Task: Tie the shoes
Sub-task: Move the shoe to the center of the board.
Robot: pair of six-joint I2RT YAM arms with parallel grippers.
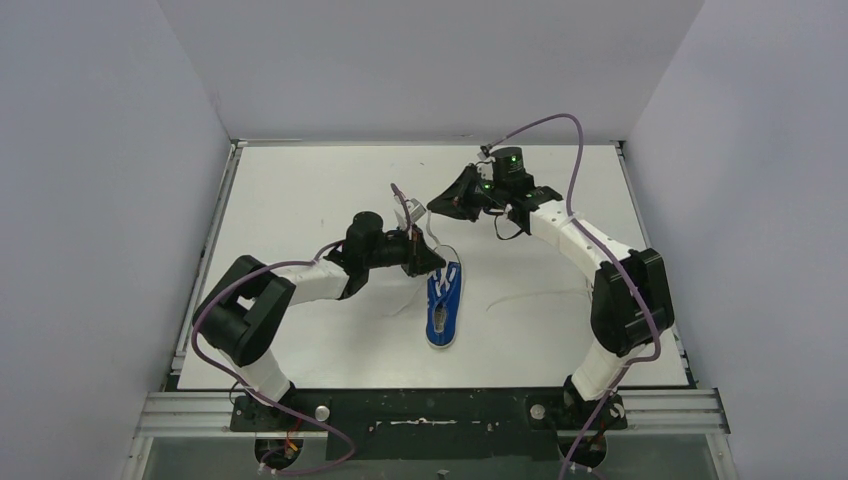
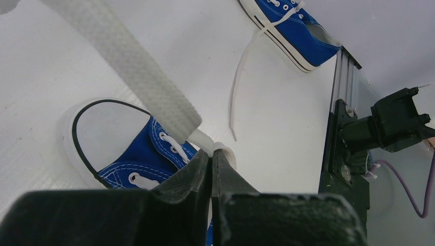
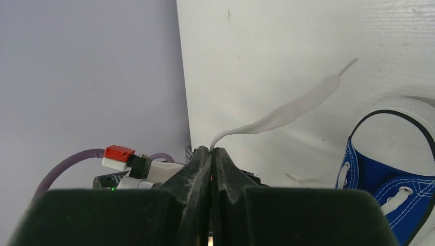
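Nothing legible recorded: no text, label, brand, number or sign can be read in any of the three views. The canvas and rubber of the near sneaker (image 2: 128, 161) and the far sneaker (image 2: 297, 28) carry no readable marking. The red tab (image 3: 119, 152) on the wiring in the right wrist view is too small to make out
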